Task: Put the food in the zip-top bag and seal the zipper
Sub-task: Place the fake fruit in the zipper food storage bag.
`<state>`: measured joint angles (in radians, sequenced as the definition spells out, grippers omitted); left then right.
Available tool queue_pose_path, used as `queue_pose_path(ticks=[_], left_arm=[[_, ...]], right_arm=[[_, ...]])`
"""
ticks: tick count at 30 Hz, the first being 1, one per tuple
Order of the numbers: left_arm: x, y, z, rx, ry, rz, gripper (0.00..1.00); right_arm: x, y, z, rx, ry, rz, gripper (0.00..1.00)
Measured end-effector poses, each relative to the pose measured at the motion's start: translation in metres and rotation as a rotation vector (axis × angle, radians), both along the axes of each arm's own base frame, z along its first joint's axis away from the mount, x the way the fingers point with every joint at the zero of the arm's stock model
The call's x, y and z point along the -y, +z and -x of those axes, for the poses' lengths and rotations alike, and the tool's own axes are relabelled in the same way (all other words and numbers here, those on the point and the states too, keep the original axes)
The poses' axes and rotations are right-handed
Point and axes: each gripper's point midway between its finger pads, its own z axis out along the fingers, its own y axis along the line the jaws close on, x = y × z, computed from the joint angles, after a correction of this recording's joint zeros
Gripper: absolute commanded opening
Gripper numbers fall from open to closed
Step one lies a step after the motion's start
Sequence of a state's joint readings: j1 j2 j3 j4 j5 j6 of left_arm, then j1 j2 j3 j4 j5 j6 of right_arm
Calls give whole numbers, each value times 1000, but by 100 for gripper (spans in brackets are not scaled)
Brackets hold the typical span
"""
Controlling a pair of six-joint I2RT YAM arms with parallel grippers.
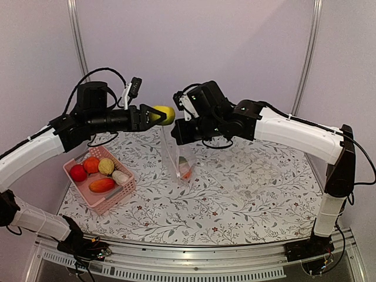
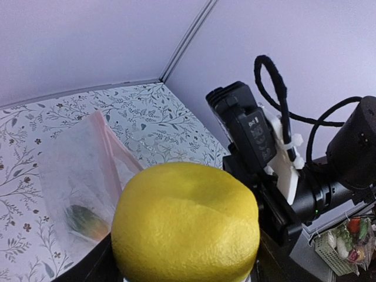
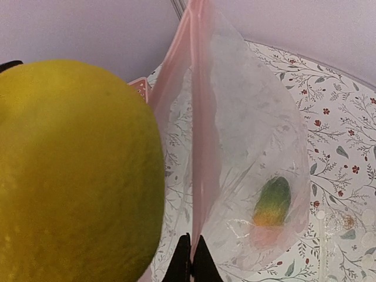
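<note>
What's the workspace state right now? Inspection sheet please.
Surface: floral-print table, flat.
Job's things: zip-top bag hangs upright with one green-orange food piece inside; yellow fruit near its top; five food pieces in the pink basket.
Clutter: nothing seen.
Pincers: left pincer shut on the yellow fruit; right pincer shut on the bag's rim, holding it up.
Cables: black cable loops over the left arm.
Surroundings: pale walls, metal poles behind.
</note>
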<state>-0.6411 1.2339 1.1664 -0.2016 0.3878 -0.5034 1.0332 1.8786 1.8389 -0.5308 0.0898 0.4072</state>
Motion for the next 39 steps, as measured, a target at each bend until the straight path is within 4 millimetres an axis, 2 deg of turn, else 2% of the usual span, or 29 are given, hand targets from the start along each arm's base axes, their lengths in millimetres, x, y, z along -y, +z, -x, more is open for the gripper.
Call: queue_pose_path(ticks=[28, 39], left_arm=[[-21, -52, -17, -97, 144, -197, 68], [-10, -58, -18, -94, 165, -274, 68]], right_arm=[[0, 0, 0, 3, 2, 1, 0], [-2, 0, 3, -6, 21, -4, 0]])
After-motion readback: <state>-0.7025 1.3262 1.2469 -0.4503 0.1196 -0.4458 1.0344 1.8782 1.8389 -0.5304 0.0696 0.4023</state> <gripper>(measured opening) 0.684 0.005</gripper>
